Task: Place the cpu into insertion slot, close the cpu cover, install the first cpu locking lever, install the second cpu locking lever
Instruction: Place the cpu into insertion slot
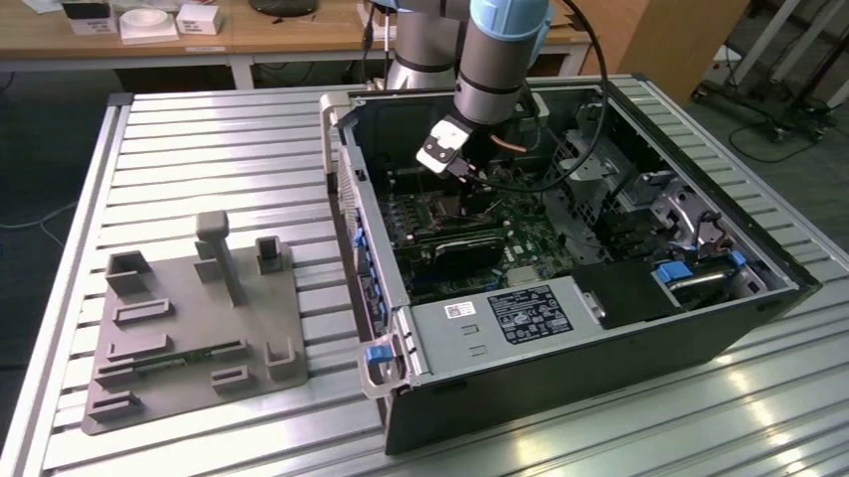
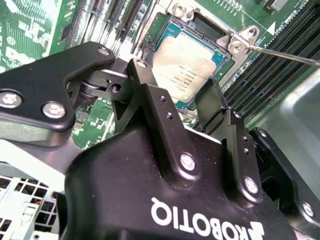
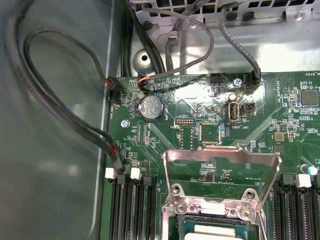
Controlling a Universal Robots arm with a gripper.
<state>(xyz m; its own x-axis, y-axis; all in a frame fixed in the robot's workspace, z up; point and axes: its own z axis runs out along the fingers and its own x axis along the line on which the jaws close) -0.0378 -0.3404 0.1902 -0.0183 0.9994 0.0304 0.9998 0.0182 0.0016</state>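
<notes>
Inside the open computer case (image 1: 558,393), on the slatted metal table (image 1: 199,149), the arm (image 1: 494,60) reaches down over the green motherboard (image 1: 531,243). A grey fixture plate (image 1: 186,328) lies on the table toward the exterior view's left, well apart from the case.

Second wrist view: gripper (image 2: 175,80) hangs just above the socket area, its two black fingers (image 2: 157,107) spread apart with nothing clamped between them. The cpu (image 2: 187,62) shows through the gap, lying flat in the insertion slot (image 2: 200,22), silver-grey top facing up. A thin metal rod (image 2: 285,54) runs out from the silvery bracket at the socket's corner, across the long memory slots (image 2: 270,80).

First wrist view: the cpu cover (image 3: 220,153) stands raised off the socket, tilted up on its hinge (board components are visible through its square window). Beyond its hinged edge an edge of the cpu (image 3: 215,231) sits in the insertion slot (image 3: 177,227). Memory slots (image 3: 132,210) flank the socket on both sides. A coin cell (image 3: 150,107) sits on the board near the cover's free edge, and black cables (image 3: 50,100) loop over the case's grey floor to connectors at the board's edge.

Cover not closed.
</notes>
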